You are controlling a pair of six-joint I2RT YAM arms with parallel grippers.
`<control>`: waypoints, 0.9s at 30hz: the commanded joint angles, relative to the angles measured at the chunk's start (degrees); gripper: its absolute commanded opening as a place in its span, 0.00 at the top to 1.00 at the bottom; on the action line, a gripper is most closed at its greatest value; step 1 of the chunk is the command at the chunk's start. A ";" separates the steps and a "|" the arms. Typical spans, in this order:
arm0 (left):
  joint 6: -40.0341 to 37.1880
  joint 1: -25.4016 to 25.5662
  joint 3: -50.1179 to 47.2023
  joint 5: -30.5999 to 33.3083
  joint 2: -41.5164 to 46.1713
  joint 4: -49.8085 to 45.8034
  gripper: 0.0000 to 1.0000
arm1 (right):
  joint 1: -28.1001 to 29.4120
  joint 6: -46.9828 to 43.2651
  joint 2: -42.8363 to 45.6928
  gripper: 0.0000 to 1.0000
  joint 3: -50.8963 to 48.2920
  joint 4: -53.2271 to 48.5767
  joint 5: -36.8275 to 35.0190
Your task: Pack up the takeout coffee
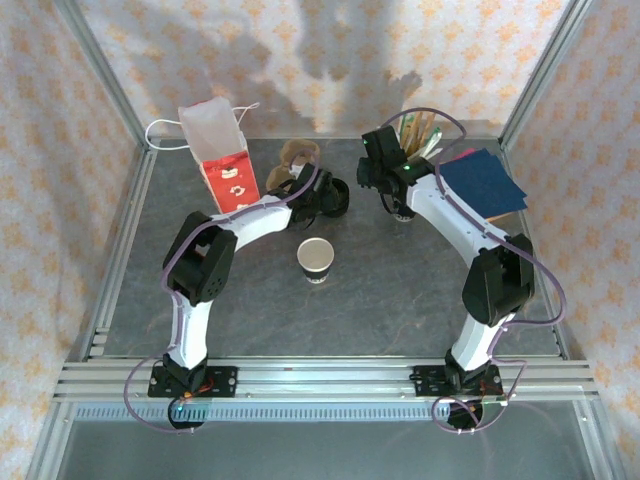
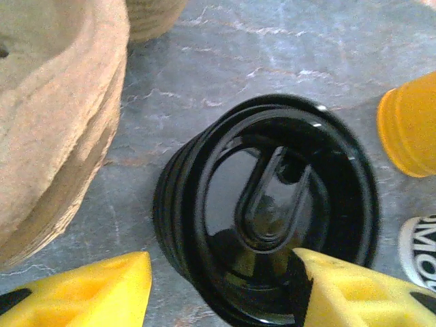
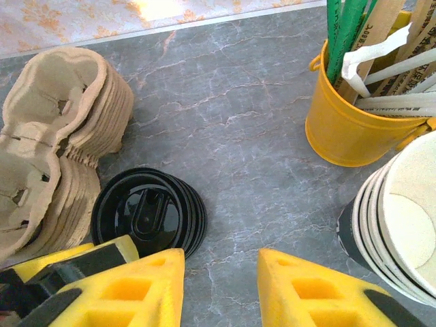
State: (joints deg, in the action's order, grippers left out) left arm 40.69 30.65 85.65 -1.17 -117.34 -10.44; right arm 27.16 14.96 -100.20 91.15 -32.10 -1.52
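The coffee cup (image 1: 315,259) stands upright near the middle of the table (image 1: 400,300), mouth open to the top, between my two arms and well apart from both grippers.

My left gripper (image 2: 221,262) is open, its yellow fingers (image 2: 82,293) straddling a pile of black lids (image 2: 272,204). One finger overlaps the pile's rim, the other stands off it with bare table between, so I have no grip on it. Just beside the lids on one side lies a stack of brown pulp cup trays (image 2: 54,109); on the other side is a yellow bucket (image 2: 409,126).

My right gripper (image 3: 221,262) hangs over bare table with its jaws apart and nothing between them. The lids lie near one finger, and a stack of white cups (image 3: 402,225) is near the other. The bucket, holding sticks and straws, is beyond.

A paper bag (image 1: 222,150) stands near the far left corner, and blue napkins (image 1: 482,180) lie by the far right corner.
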 commanded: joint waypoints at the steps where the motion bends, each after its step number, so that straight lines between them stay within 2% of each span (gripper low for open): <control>1: 0.29 0.15 2.84 2.86 -0.94 -4.04 0.43 | -0.44 0.56 2.12 0.67 -0.45 0.54 -1.04; 5: -0.16 0.12 3.12 3.62 -1.04 -3.90 0.51 | -0.53 0.46 2.12 0.67 -0.37 0.46 -1.01; 15: -1.35 0.35 4.09 5.91 -0.79 -4.82 0.55 | -0.60 0.73 1.42 0.66 -0.28 0.63 -0.27; 20: -1.75 0.30 4.31 5.21 -1.18 -4.19 0.64 | -0.50 0.76 1.15 0.66 -0.39 0.72 -0.37; 27: -1.88 0.29 4.88 4.60 -1.73 -3.73 0.67 | -0.61 0.67 0.89 0.66 -0.95 0.72 -0.59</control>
State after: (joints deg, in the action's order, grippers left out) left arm 39.40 30.65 88.86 2.59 -118.21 -13.69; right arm 26.94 14.96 -100.18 91.05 -32.05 -1.50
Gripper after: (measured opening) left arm 0.335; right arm 0.335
